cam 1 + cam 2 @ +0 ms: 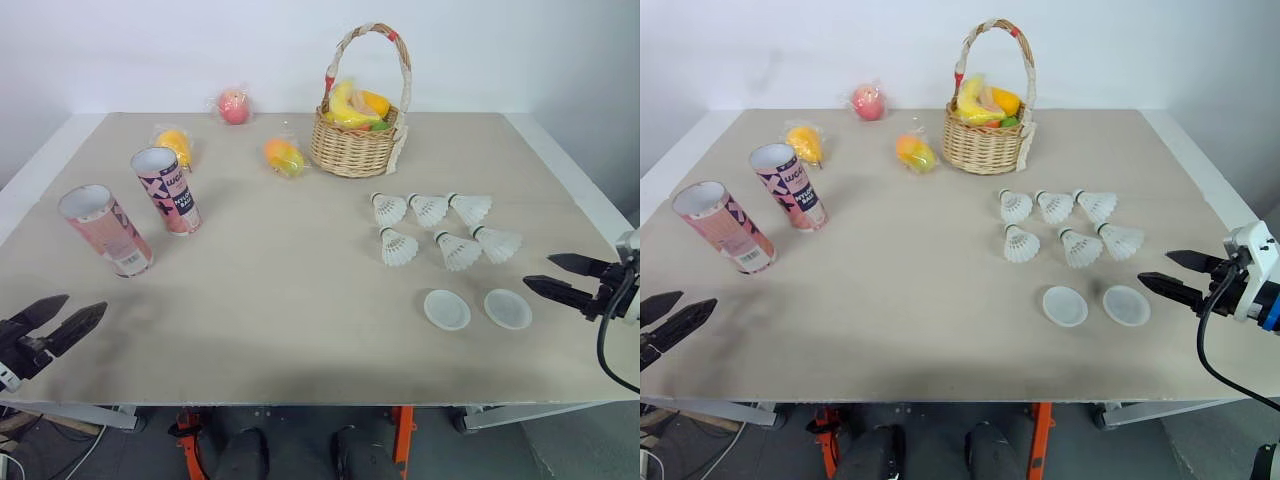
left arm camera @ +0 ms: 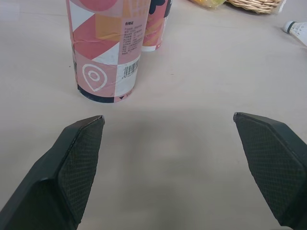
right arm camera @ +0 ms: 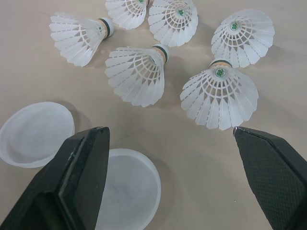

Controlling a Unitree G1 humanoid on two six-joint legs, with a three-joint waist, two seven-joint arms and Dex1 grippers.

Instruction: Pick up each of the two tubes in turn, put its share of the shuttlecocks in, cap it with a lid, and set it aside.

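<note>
Two tubes are found standing near the left edge of the table, open mouths up: the nearer tube in pink, the farther tube just behind it and a little inward. Neither has been lifted or filled. The left gripper is held low over the front left corner with its fingers spread wide and nothing between them. It is aimed at the nearer tube, probably so that this one can be taken first.

Toward the right edge, six shuttlecocks are laid in two rows of three, which suggests a share of three for each tube. Two lids are set side by side between those rows and the front edge, rims up, apart from each other. The right gripper is kept at the right edge beside the lids, fingers wide and empty, so that shuttlecocks and lids are both within its reach.

A basket of fruit and three wrapped fruits are left along the back edge, well apart from the work.
</note>
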